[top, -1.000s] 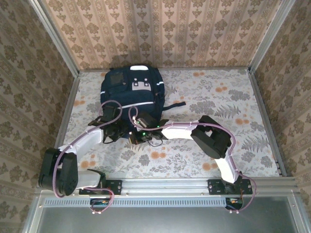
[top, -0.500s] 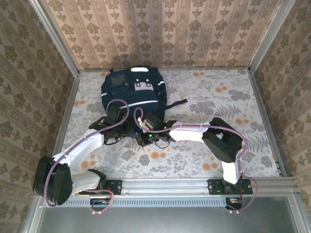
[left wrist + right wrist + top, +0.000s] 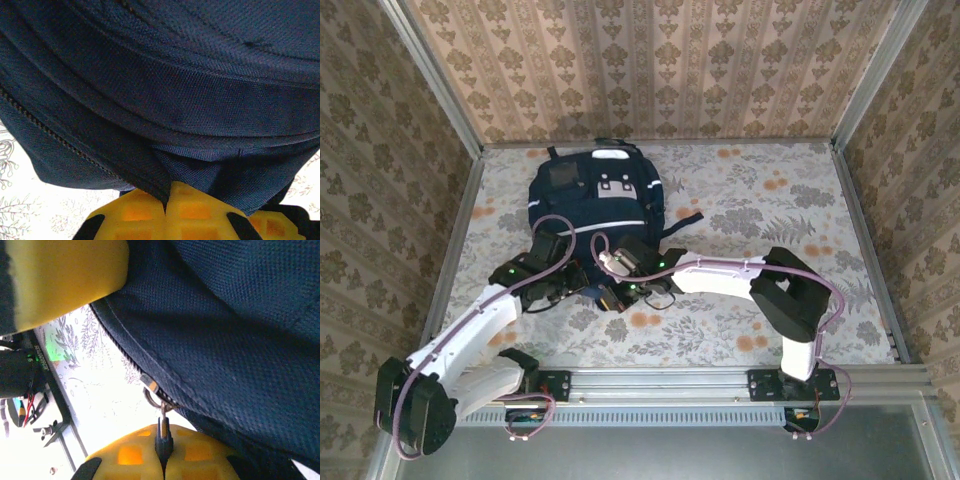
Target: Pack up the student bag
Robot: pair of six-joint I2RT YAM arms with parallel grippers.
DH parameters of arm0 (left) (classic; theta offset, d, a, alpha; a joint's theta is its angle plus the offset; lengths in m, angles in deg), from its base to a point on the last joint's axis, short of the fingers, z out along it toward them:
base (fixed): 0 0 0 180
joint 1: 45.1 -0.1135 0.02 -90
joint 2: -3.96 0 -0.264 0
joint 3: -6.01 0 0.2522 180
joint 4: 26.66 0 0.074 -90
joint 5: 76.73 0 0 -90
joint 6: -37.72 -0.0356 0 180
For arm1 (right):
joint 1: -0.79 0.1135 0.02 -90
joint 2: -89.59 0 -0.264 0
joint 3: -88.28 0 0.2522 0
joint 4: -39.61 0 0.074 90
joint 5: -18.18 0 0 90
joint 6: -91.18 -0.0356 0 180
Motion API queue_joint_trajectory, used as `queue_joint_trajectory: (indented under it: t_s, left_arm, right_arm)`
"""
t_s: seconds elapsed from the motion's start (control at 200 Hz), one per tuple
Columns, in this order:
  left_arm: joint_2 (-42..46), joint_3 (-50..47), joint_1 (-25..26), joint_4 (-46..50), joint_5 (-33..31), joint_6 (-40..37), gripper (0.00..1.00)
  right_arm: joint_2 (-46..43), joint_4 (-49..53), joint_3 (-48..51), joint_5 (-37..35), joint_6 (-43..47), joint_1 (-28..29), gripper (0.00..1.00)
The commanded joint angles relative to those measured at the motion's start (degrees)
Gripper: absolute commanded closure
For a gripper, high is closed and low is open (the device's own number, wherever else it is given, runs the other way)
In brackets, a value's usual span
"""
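The student bag, a large navy backpack with white patches, lies at the back left of the table. Both grippers meet at its near edge. My left gripper is shut on a fold of the bag's navy fabric, pinched between its yellow fingertips, beside a line of zipper teeth. My right gripper is shut on the zipper pull tab, whose metal slider sits on the zip along the bag's edge.
A floral cloth covers the table, with patterned walls on three sides and a metal rail at the near edge. A bag strap trails right. The left gripper's yellow finger shows close by in the right wrist view.
Both grippers have drawn slightly toward the near edge, still gripping the bag. The left arm's base link swung down and left, the right elbow moved right. The bag's top handle now shows.
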State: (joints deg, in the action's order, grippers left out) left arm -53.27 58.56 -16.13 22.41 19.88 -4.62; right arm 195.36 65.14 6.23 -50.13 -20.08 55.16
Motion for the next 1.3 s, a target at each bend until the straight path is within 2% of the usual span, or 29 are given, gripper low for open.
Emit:
queue_joint_trajectory:
  t_s: [0.0,0.24,0.705,0.875,1.005,1.1,1.165,1.21,1.295]
  left_arm:
    - [1.04,-0.55,-0.58,6.6,-5.81,-2.33,1.0]
    - [0.81,-0.2,-0.65,7.86,-7.29,-2.79,1.0]
    - [0.9,0.44,-0.89,9.63,-9.83,-4.09,1.0]
    - [-2.71,5.17,-2.44,14.14,-14.46,-5.95,1.0]
    - [-5.93,8.54,-10.28,15.77,-12.18,-4.72,1.0]
    - [-5.63,9.66,-15.15,15.16,-11.71,-4.25,0.85]
    - [-4.97,10.12,-17.99,14.71,-9.44,-4.21,0.77]
    - [-4.12,10.32,-18.87,14.68,-7.84,-3.75,0.69]
    - [-1.52,9.85,-19.04,14.98,-5.07,-1.92,0.61]
  right_arm:
    - [-1.54,10.28,0.73,-0.31,3.4,-1.89,1.0]
    - [-1.4,14.06,0.44,3.62,6.14,-4.02,1.0]
    - [-1.76,20.57,0.71,5.15,12.91,-8.68,0.98]
    - [-1.39,12.65,1.02,6.69,10.05,-5.94,0.98]
    - [2.75,3.36,-2.43,6.13,2.49,-3.62,1.0]
    - [7.37,-4.37,-6.07,4.25,-4.32,-2.26,1.0]
    - [10.67,-5.44,-9.93,2.9,-6.05,-1.36,1.0]
    - [12.83,-6.02,-12.64,1.66,-7.2,-0.9,1.0]
    - [15.69,-7.8,-16.32,0.46,-9.8,-0.49,1.0]
